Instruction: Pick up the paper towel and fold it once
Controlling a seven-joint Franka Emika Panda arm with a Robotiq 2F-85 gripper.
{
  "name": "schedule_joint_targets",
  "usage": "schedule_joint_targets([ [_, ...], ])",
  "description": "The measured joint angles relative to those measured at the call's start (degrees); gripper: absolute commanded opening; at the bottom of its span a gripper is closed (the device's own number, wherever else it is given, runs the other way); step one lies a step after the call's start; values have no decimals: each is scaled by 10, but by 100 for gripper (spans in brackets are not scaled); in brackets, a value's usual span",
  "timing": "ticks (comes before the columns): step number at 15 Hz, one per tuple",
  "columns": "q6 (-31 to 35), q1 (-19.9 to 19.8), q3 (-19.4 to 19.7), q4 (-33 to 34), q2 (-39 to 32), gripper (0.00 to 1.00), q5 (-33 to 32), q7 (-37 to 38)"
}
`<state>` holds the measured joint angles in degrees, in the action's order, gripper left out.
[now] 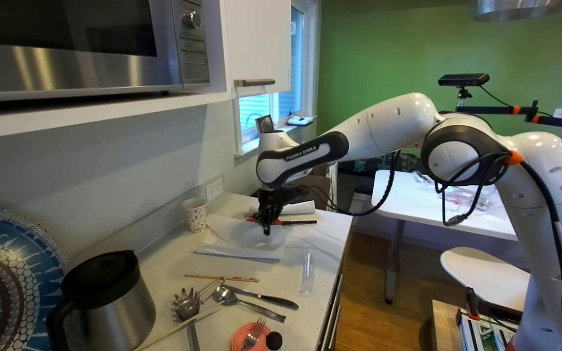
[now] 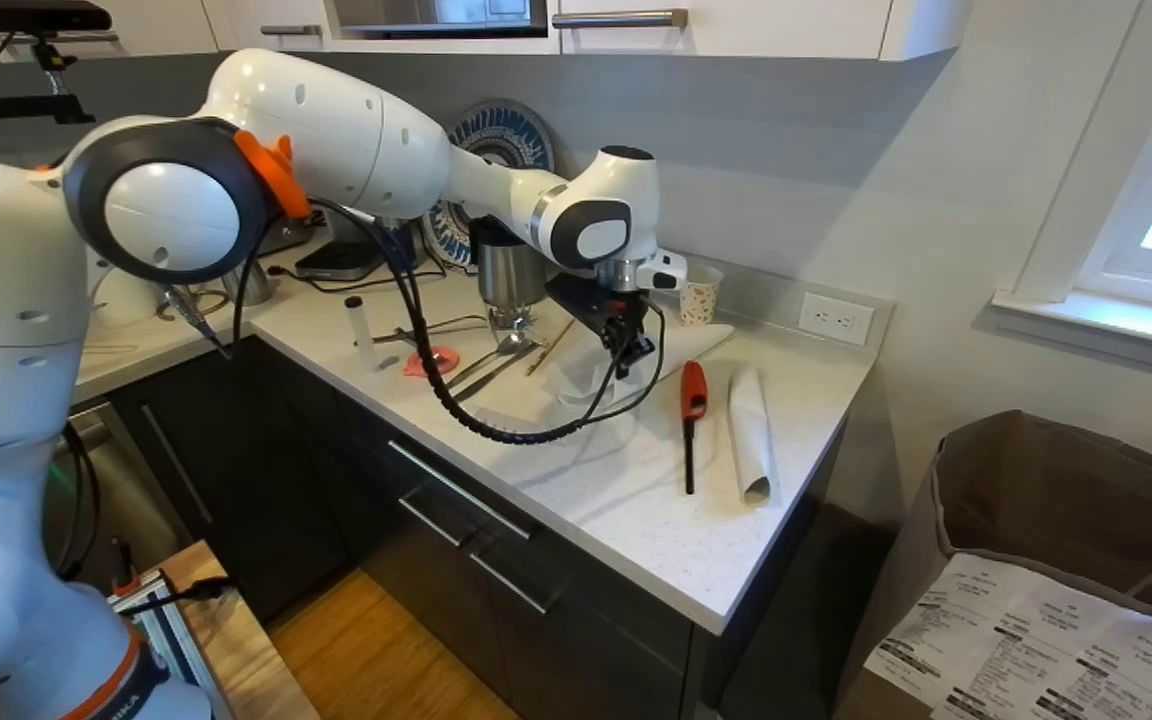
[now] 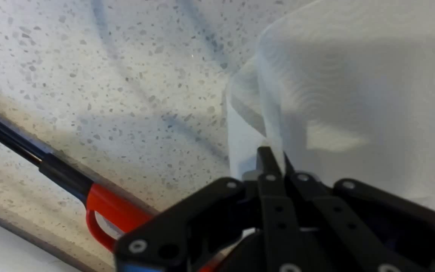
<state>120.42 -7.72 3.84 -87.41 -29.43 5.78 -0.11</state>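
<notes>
The white paper towel (image 1: pixel 248 236) lies on the counter. Its raised edge also shows in an exterior view (image 2: pixel 681 350), partly hidden by the arm and its cable. In the wrist view the towel (image 3: pixel 357 87) has a faint wavy texture and fills the right side. My gripper (image 3: pixel 274 155) points down and is shut on the towel's edge, which is pinched between the fingertips and lifted into a curl. A flat white layer shows beneath the curl; I cannot tell if it is the same towel. The gripper also shows in both exterior views (image 1: pixel 267 230) (image 2: pixel 624 368).
A red and black lighter (image 3: pixel 115 207) and a rolled white paper (image 2: pixel 752 435) lie beside the towel. A speckled cup (image 1: pixel 195 215) stands by the wall. A clear tube (image 1: pixel 308 273), a chopstick (image 1: pixel 222 278), utensils (image 1: pixel 256 302) and a steel jug (image 1: pixel 110 302) are also on the counter.
</notes>
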Motion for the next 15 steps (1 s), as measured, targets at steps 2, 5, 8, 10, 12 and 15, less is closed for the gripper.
schedule_joint_targets([
  [2, 0, 1, 0, 7, -2, 26, 0, 4],
  [5, 0, 1, 0, 12, -3, 40, 0, 6],
  [8, 1, 1, 3, 13, 4, 63, -5, 6],
  [10, 1, 1, 8, 13, 17, 78, -13, 6],
  [12, 1, 0, 12, 8, 37, 93, -21, 6],
  [15, 0, 1, 13, -10, 76, 100, -29, -3],
])
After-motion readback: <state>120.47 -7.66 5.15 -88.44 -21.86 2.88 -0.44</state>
